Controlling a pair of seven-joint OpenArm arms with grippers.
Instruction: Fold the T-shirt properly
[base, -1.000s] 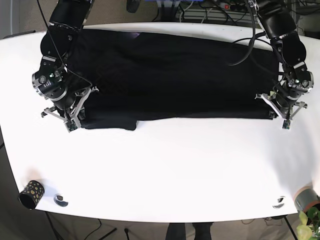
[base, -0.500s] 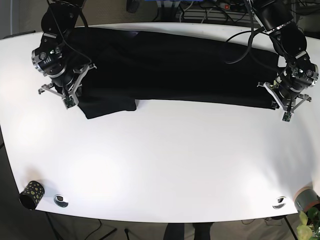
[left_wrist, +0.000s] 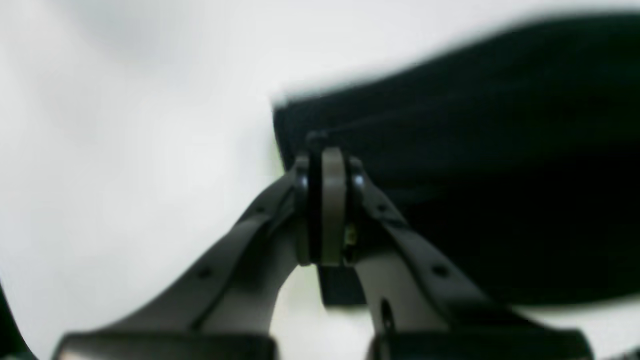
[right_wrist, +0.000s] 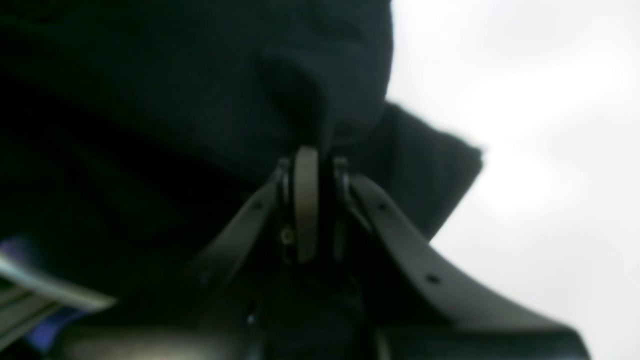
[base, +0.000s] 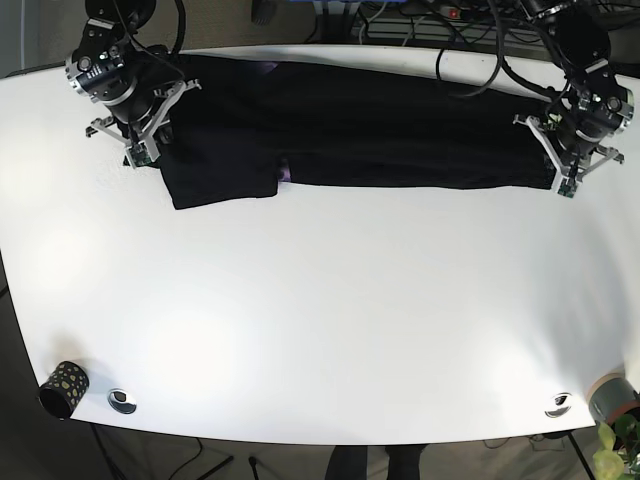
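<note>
The black T-shirt (base: 360, 125) lies as a long band along the far side of the white table (base: 330, 320); a sleeve (base: 222, 185) sticks out toward me at its left. My left gripper (base: 563, 188) is shut on the shirt's left near corner; the left wrist view shows its pads (left_wrist: 332, 200) pinching the black cloth (left_wrist: 475, 165). My right gripper (base: 137, 157) is shut on the shirt's right edge; the right wrist view shows its pads (right_wrist: 306, 200) clamped on a bunched fold (right_wrist: 320, 95).
A patterned dark cup (base: 62, 388) and a small round fitting (base: 122, 400) sit at the table's front left corner. Another round fitting (base: 558, 404) and a grey pot sit at the front right. Cables (base: 420, 20) lie behind the far edge.
Both grippers have carried the shirt's near edge away from me toward the far side. The black band has become narrower, and the left sleeve now sticks out below it.
</note>
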